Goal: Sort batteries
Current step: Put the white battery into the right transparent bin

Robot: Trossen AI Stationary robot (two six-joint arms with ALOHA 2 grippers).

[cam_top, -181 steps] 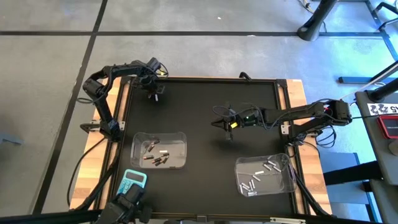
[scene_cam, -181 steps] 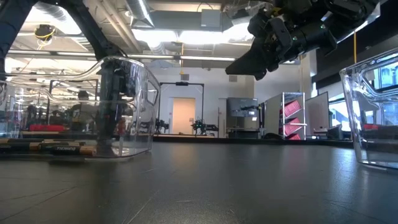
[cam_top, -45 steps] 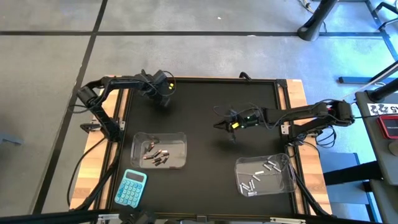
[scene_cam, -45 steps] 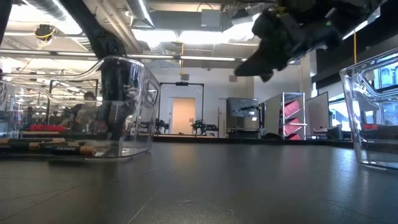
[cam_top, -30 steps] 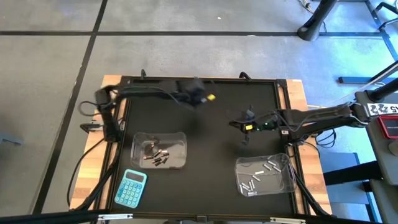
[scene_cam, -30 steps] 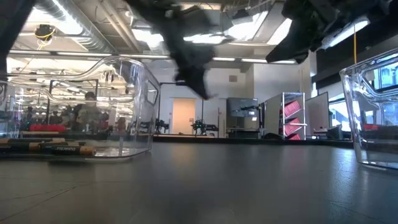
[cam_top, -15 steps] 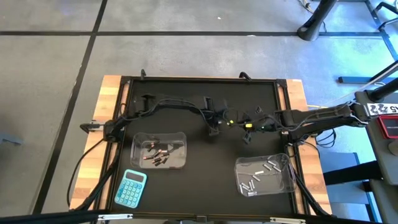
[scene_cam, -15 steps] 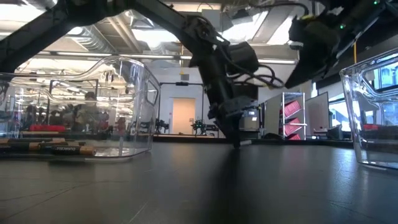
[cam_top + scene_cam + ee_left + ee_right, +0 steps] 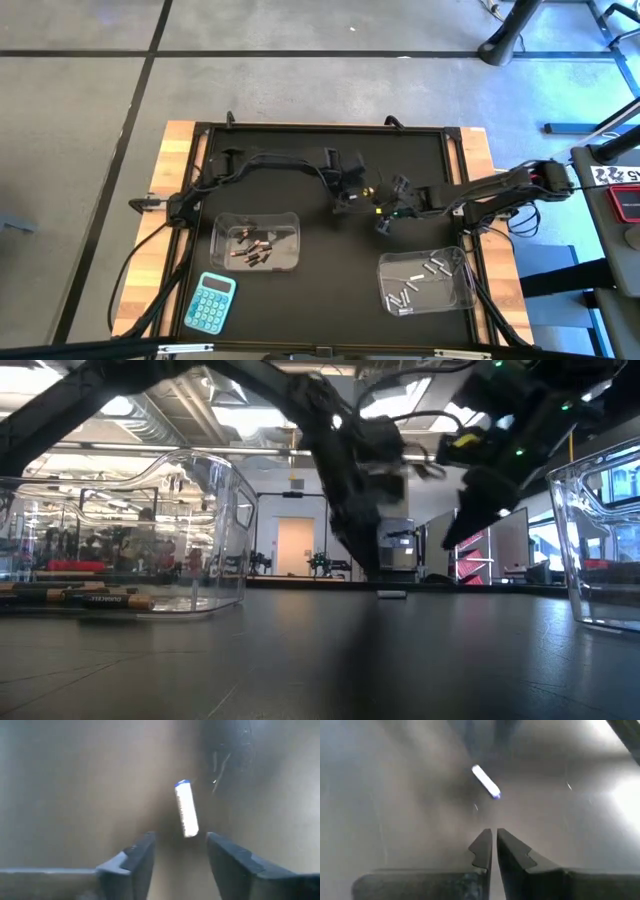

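So, one white battery (image 9: 186, 809) loose mid-table (image 9: 300, 140).
Left gripper (image 9: 179, 851) hangs right over it, jaws apart, nothing in them. Right gripper (image 9: 493, 845) sits close beside, jaws together and empty. Dark batteries (image 9: 250, 248) are in the tub (image 9: 222, 222) by the near-left corner, silver ones (image 9: 415, 280) in the near-right tub (image 9: 385, 266); calculator (image 9: 210, 301) at the near-left edge.

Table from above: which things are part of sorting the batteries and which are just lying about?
Part of the job:
white battery loose on the mat
dark batteries in the left tub
silvery batteries in the right tub
left gripper
right gripper

Lying about:
blue calculator
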